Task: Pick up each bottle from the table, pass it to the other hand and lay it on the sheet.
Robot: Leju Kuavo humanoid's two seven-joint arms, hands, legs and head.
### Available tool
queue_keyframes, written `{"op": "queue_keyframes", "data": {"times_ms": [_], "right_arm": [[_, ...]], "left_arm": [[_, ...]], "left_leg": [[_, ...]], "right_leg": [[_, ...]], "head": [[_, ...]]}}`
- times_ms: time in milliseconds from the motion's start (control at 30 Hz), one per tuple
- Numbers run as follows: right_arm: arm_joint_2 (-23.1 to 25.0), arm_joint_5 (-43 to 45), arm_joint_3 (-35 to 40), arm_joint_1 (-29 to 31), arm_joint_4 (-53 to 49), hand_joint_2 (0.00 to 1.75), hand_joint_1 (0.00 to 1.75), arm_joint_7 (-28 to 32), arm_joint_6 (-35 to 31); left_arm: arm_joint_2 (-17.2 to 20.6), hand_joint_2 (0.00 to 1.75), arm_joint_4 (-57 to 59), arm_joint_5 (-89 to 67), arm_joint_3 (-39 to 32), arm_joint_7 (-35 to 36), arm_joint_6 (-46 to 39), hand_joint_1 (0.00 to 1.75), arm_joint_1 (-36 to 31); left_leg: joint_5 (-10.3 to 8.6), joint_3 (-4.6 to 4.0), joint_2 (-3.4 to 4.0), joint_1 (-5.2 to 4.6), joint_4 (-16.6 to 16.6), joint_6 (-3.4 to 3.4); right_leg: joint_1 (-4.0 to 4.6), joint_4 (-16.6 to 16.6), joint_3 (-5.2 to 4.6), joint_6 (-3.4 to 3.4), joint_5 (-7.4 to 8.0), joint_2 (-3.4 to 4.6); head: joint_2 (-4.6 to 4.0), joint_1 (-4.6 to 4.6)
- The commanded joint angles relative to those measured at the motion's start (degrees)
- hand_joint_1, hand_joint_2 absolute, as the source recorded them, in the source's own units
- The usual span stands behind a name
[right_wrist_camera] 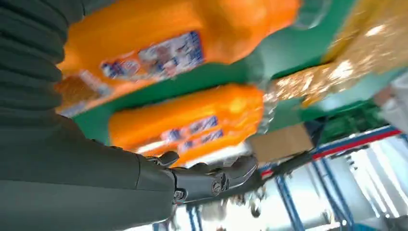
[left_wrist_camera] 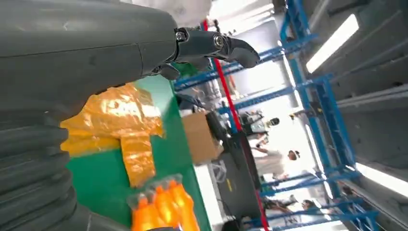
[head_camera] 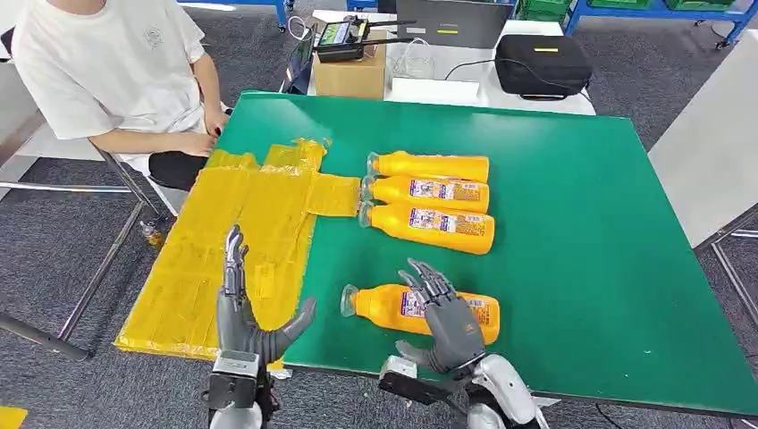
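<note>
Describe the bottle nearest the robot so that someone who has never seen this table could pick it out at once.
On the green table, look along the near edge, to the right of the yellow sheet. There one orange bottle lies on its side, alone, under the right hand. Unlike the three bottles in a row farther back, it has no neighbour touching it.

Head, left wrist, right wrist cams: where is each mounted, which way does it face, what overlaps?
Head view: high on the body, looking forward and down at the green table; left hand and right hand show.
Left wrist view: behind the left hand, facing across the crinkled yellow plastic sheet toward blue racks.
Right wrist view: behind the right hand, facing the orange labelled plastic bottles.
Shared: bottles, sheet and table appear in all three.
</note>
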State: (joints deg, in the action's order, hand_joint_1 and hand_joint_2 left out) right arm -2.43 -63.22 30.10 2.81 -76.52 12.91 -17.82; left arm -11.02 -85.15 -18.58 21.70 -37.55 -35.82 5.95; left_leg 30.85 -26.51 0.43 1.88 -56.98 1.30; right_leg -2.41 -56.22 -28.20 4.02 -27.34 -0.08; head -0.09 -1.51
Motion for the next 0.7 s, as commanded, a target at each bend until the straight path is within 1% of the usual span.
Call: {"op": "queue_keyframes", "data": {"times_ms": [33,67,100,133,167,200,333,367,433,533,633,667,700], "right_arm": [[-4.21,-7.48,0.14,-1.26,-4.77,1.75,0.0,-7.3,-1.09],[-3.76,-6.77,-1.23,-1.79,-4.96,1.75,0.0,-8.48,-0.3],[-3.94,-8.01,-1.35,-1.8,-4.99,1.75,0.0,-9.03,0.82],[-3.66,-7.57,-2.34,-2.12,-4.78,1.75,0.0,-9.93,2.46],[-3.57,-7.57,-2.54,-2.17,-4.67,1.75,0.0,-9.96,2.48],[-3.8,-9.48,-2.51,-2.06,-4.22,1.75,0.0,-10.94,2.18],[-3.17,-12.17,-3.93,-1.61,-4.09,1.75,0.0,-12.99,0.83],[-3.06,-12.5,-4.41,-1.43,-4.15,1.75,0.0,-13.69,0.78],[-2.79,-12.13,-5.43,-1.09,-3.91,1.75,0.0,-14.77,2.35],[-2.67,-7.81,-7.08,-0.3,-0.39,1.75,0.0,-14.14,6.32],[-2.78,-7.53,-7.24,-0.26,0.0,1.75,0.0,-13.86,6.12],[-2.78,-7.53,-7.24,-0.26,0.0,1.75,0.0,-13.86,6.12],[-2.76,-7.44,-7.23,-0.27,0.29,1.75,0.0,-13.68,5.95]], "left_arm": [[-0.02,1.75,0.34,-1.38,-3.28,0.83,0.25,0.0,0.44],[-0.19,1.75,0.13,-1.64,-3.58,0.88,-0.06,0.0,0.83],[-0.27,1.75,-0.14,-2.02,-3.74,0.94,-0.14,0.0,1.14],[-0.31,1.75,-0.53,-2.32,-4.06,1.23,-0.12,0.0,1.66],[-0.33,1.75,-0.53,-2.44,-4.1,1.28,-0.12,0.0,1.69],[-0.38,1.75,-0.55,-2.7,-4.19,1.37,-0.03,0.0,1.81],[-0.81,1.75,-0.68,-3.36,-4.81,1.53,-0.3,0.0,2.13],[-0.81,1.75,-0.65,-3.4,-4.89,1.53,-0.35,0.0,2.18],[-0.82,1.75,-0.83,-3.64,-4.95,1.62,-0.19,0.0,2.38],[-0.81,1.75,-0.41,-4.02,-4.52,1.78,0.25,0.0,2.06],[-0.86,1.75,-0.34,-4.02,-4.51,1.78,0.22,0.0,2.02],[-0.86,1.75,-0.34,-4.02,-4.51,1.78,0.22,0.0,2.02],[-0.88,1.75,-0.26,-4.03,-4.51,1.78,0.21,0.0,1.95]], "left_leg": [[0.0,0.05,-0.07,-0.01,0.11,-0.16],[0.0,0.06,-0.05,0.01,0.13,-0.17],[-0.01,0.05,-0.02,0.0,0.14,-0.18],[0.02,0.06,-0.03,-0.01,0.05,-0.11],[-0.01,0.04,-0.04,0.02,0.11,-0.17],[-0.01,0.04,-0.05,-0.01,0.09,-0.15],[0.0,0.03,0.0,-0.01,0.08,-0.12],[-0.02,0.01,0.02,0.02,0.12,-0.16],[0.01,0.01,0.01,-0.02,0.05,-0.1],[-0.03,0.04,0.01,0.03,0.15,-0.18],[-0.05,0.06,0.01,0.03,0.2,-0.21],[0.0,0.05,0.02,0.0,0.1,-0.15],[-0.03,0.06,0.01,0.02,0.17,-0.19]], "right_leg": [[0.04,0.12,0.07,-0.22,0.0,-0.04],[0.06,0.15,0.08,-0.24,0.02,-0.02],[0.06,0.15,0.06,-0.25,0.03,0.01],[0.03,0.06,0.06,-0.14,-0.02,0.0],[0.07,0.15,0.06,-0.24,0.04,0.0],[0.03,0.1,0.05,-0.2,0.01,-0.02],[0.03,0.08,0.02,-0.18,0.01,0.03],[0.07,0.14,0.0,-0.26,0.06,0.05],[0.01,0.04,-0.01,-0.15,0.01,0.03],[0.09,0.18,0.03,-0.27,0.07,0.04],[0.1,0.25,0.08,-0.29,0.1,0.05],[0.04,0.12,0.05,-0.2,0.04,0.05],[0.08,0.2,0.07,-0.27,0.08,0.05]], "head": [[0.0,0.02],[0.0,0.02],[0.0,0.0],[0.0,0.02],[0.0,0.0],[0.0,0.02],[0.0,0.02],[0.0,0.0],[0.0,0.0],[0.0,0.02],[0.0,0.0],[0.0,0.0],[0.0,0.02]]}}
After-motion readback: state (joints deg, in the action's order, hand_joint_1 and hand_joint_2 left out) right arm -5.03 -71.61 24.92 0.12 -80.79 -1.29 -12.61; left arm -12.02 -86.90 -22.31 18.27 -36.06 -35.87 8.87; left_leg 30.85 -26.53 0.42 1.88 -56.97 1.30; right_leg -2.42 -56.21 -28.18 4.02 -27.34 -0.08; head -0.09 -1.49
